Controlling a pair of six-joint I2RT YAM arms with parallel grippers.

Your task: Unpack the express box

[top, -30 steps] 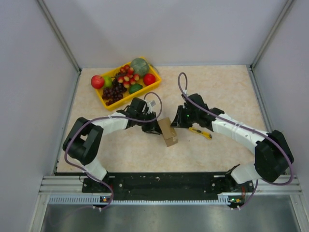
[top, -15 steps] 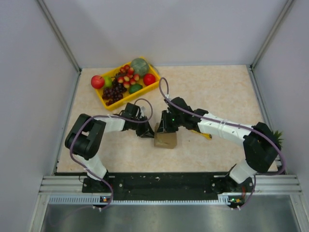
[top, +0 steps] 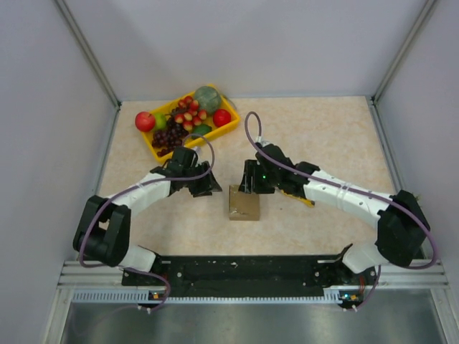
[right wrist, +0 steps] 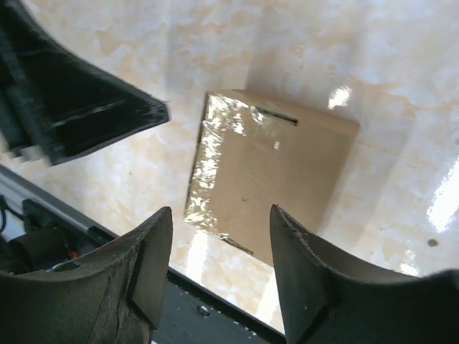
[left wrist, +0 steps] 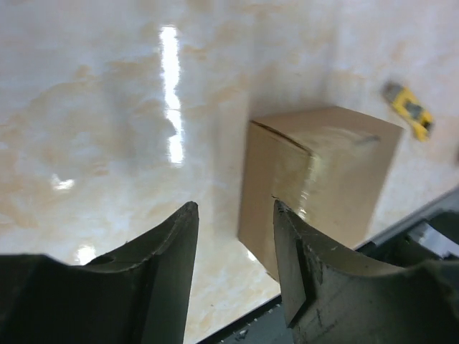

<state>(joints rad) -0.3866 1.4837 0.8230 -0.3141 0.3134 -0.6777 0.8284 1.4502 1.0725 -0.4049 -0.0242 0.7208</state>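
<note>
The express box (top: 244, 203) is a small flat brown cardboard box lying closed on the table between the arms. It also shows in the left wrist view (left wrist: 315, 186) and in the right wrist view (right wrist: 269, 172), with shiny tape along one edge. My left gripper (top: 212, 188) is open and empty, a little to the left of the box (left wrist: 233, 211). My right gripper (top: 249, 183) is open and empty, just above the box's far edge (right wrist: 221, 215). Neither gripper touches the box.
A yellow plastic tray (top: 228, 127) of fruit stands at the back left. A yellow utility knife (top: 304, 199) lies right of the box under the right arm, and shows in the left wrist view (left wrist: 409, 107). The table's front rail is a little way in front of the box.
Both grippers have let go of the box and pulled back. The box went from tilted up between them to lying flat. The left arm drew away to the left.
</note>
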